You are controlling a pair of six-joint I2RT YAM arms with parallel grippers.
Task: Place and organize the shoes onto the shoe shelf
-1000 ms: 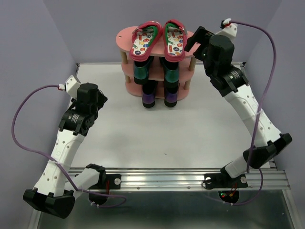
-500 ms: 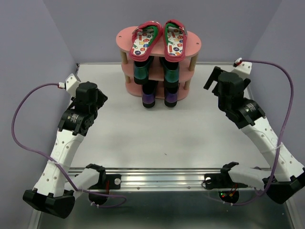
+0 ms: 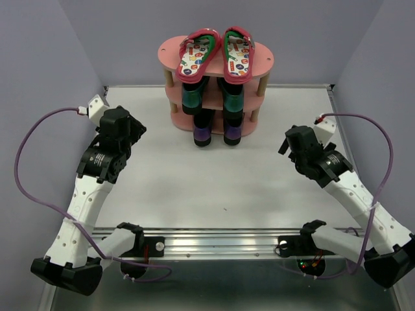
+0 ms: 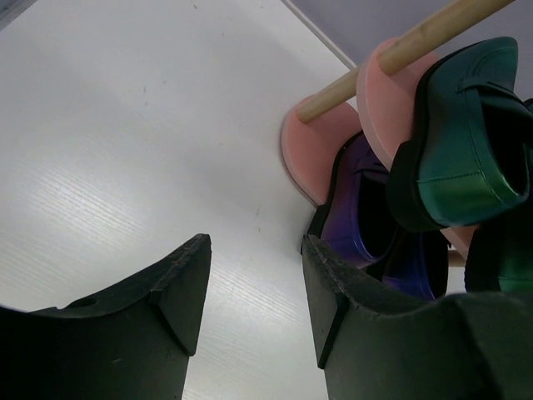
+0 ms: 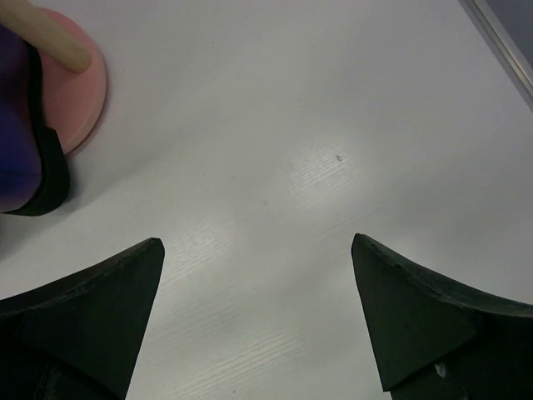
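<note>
Sitting on shoe shelf [image 3: 262, 61]: flip-flops [image 3: 196, 55] up top, green loafers [image 3: 192, 96] mid, purple loafers [image 3: 202, 135] btm. Hovering over desk [image 3: 214, 175], L & R jaws released, gripping nothing.

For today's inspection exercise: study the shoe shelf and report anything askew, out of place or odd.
The left red flip-flop lies slanted beside the straight right flip-flop, and both overhang the top board's front edge. Nothing else stands out.

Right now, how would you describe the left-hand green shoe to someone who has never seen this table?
Find the pink three-tier shoe shelf with pale wooden posts at the white table's far edge. On its middle board sits the glossy dark-green loafer on the left. A red flip-flop lies above, a glossy purple loafer below; its twin stands right.
</note>
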